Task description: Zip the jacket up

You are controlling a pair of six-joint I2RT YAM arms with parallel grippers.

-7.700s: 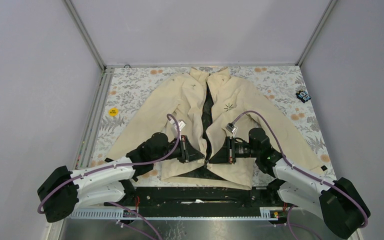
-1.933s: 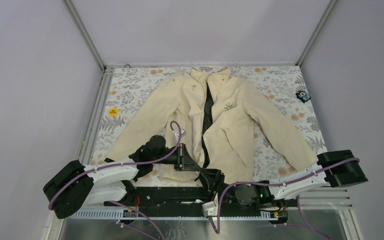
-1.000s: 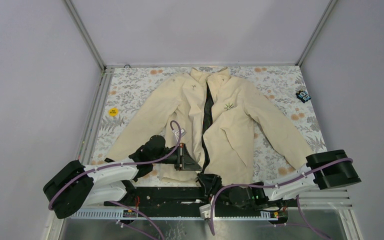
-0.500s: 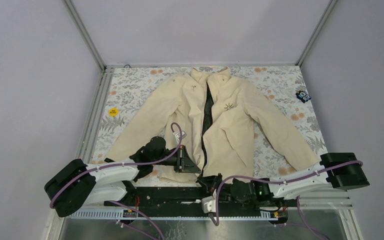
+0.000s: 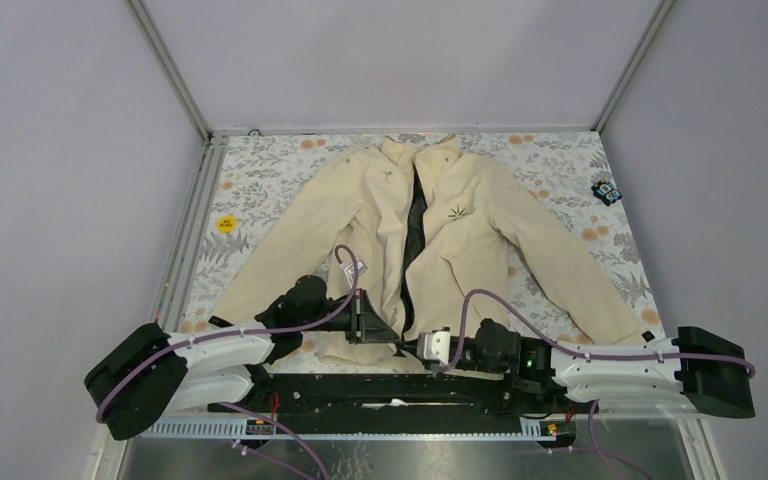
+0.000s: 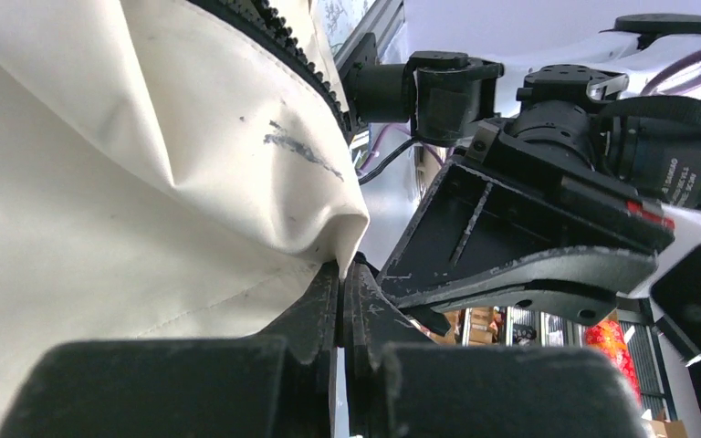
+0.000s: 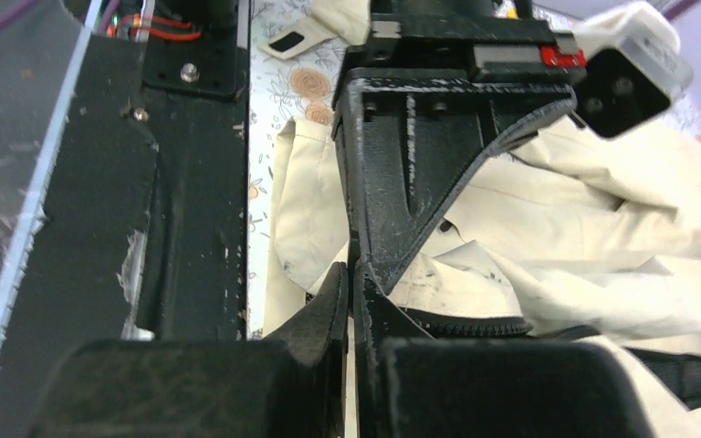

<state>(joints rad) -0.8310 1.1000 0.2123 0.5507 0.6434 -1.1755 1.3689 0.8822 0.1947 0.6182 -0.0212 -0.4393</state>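
Note:
The cream jacket point(image 5: 460, 250) lies flat on the floral table, its front open with the dark lining showing down the middle. My left gripper point(image 5: 388, 332) is shut on the bottom corner of one front panel; in the left wrist view point(image 6: 341, 266) cream cloth point(image 6: 100, 182) is pinched between the tips, and dark zipper teeth point(image 6: 301, 55) run along that panel's edge. My right gripper point(image 5: 407, 345) lies low at the hem, its tips against the left gripper's. In the right wrist view point(image 7: 351, 271) its jaws are shut beside zipper teeth point(image 7: 465, 324); I cannot see anything held.
The black base rail point(image 5: 360, 385) runs along the near table edge just below both grippers. A small blue-black object point(image 5: 607, 190) lies at the far right. A yellow sticker point(image 5: 225, 224) and an aluminium frame rail point(image 5: 185, 230) are at the left.
My right arm has turned, and its gripper has shifted slightly at the jacket's hem beside the left gripper. The left gripper has kept its hold and barely moved.

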